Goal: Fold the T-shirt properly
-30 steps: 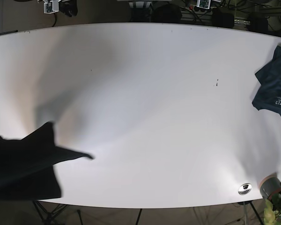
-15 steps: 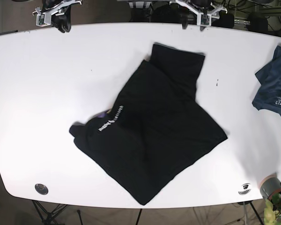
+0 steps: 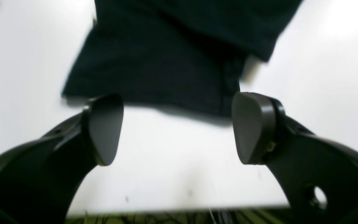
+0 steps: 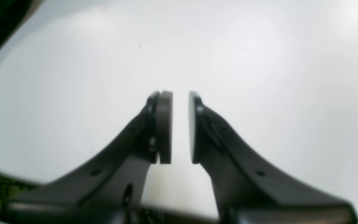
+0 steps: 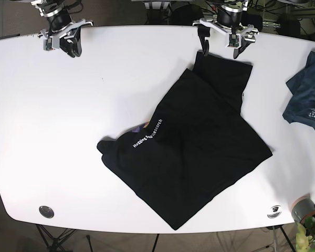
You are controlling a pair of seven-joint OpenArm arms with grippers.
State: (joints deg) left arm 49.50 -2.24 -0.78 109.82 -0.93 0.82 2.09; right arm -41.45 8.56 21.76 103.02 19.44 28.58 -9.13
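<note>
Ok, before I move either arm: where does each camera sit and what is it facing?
Base: overhead, looking down on the white table; black T-shirt lies crumpled, both tools at the far edge.
Left wrist: behind the left tool, jaws wide open, facing the shirt's near edge.
Right wrist: behind the right tool, jaws nearly closed, facing bare table.
Shared: base and left wrist both show the black T-shirt; the table is in all three.

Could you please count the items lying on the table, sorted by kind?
Black T-shirt: 1
Folded dark blue garment: 1
Round silver discs near the front edge: 2
Total: 4
</note>
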